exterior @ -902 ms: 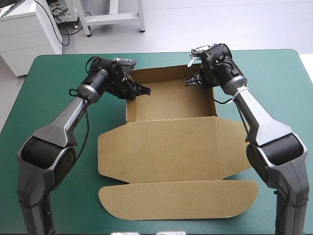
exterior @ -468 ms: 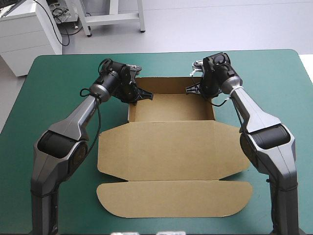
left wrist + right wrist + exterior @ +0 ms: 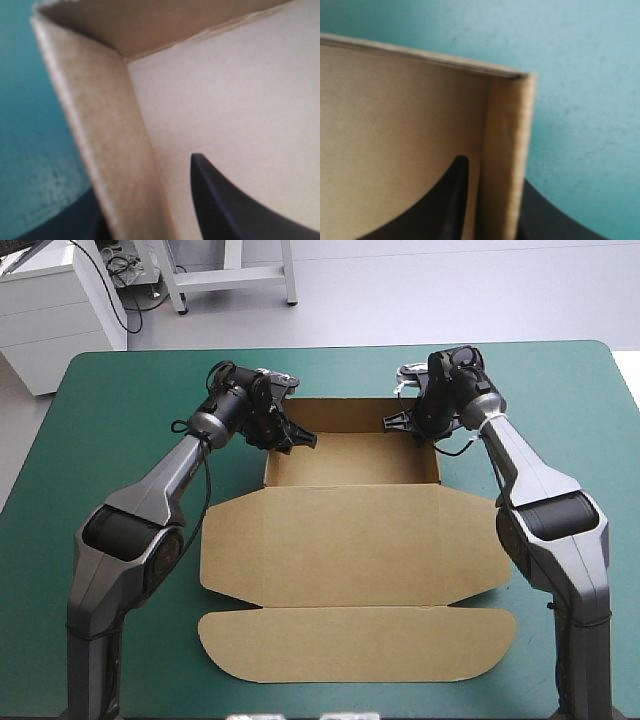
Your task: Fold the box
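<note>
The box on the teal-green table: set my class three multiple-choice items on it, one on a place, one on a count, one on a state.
1. Where does the lid of the box lie?
A. Raised over the tray.
B. Flat on the table, on the tray's near side.
C. Hanging off the far edge.

2. How many grippers hold a tray wall?
A. None.
B. One.
C. Two.

3. What state is the tray in?
A. Open, walls raised.
B. A wholly flat sheet.
C. Covered by the lid.

1 B: the lid lies spread on the table.
2 C: the left gripper and the right gripper each have a side wall between the fingers.
3 A: its floor shows between upright walls.
</note>
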You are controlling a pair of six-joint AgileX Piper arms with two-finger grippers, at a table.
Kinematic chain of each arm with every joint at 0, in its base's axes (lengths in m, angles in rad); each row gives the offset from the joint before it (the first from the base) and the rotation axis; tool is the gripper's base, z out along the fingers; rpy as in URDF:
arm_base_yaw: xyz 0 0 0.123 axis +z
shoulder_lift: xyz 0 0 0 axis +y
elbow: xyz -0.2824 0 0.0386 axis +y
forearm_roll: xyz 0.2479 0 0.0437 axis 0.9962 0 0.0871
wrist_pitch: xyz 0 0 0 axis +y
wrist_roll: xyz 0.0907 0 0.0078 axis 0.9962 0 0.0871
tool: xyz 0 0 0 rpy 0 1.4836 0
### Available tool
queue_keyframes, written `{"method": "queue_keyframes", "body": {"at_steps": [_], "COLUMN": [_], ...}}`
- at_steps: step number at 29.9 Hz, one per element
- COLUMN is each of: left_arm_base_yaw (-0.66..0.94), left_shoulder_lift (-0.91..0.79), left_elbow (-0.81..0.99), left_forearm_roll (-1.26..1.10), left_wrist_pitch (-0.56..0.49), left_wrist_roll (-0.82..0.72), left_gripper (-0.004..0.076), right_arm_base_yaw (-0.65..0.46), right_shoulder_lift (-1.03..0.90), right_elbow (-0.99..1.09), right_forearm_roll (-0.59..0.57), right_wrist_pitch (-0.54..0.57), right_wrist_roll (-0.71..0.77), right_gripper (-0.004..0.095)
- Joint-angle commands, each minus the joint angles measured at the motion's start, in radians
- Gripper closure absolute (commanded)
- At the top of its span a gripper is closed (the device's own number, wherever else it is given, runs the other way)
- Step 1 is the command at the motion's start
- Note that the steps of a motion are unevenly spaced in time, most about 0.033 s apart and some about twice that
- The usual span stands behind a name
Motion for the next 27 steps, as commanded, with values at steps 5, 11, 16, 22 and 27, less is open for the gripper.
{"method": "queue_keyframes", "body": {"at_steps": [5,11,16,22,27], "left_arm_base_yaw": [-0.028,-0.028,-0.028,-0.028,-0.028], "left_shoulder_lift": [-0.013,-0.027,-0.029,-0.033,-0.037], "left_elbow": [-0.003,-0.019,-0.133,-0.242,-0.252], "left_forearm_roll": [-0.099,-0.097,-0.077,-0.079,-0.07], "left_wrist_pitch": [-0.028,0.024,0.148,0.18,0.171], "left_wrist_roll": [-0.024,-0.039,-0.054,-0.056,-0.056], "left_gripper": [0.0258,0.0258,0.0259,0.0259,0.0259], "right_arm_base_yaw": [0.001,0.001,0.001,0.001,0.001], "right_shoulder_lift": [-0.049,-0.103,-0.157,-0.217,-0.237], "right_elbow": [-0.013,-0.013,-0.013,-0.013,-0.013], "right_forearm_roll": [0.04,0.0,-0.015,-0.059,-0.103], "right_wrist_pitch": [0.019,0.019,0.019,0.019,0.019], "right_wrist_roll": [-0.043,-0.011,0.004,0.005,-0.005], "right_gripper": [0.032,0.0318,0.0318,0.0317,0.0317]}}
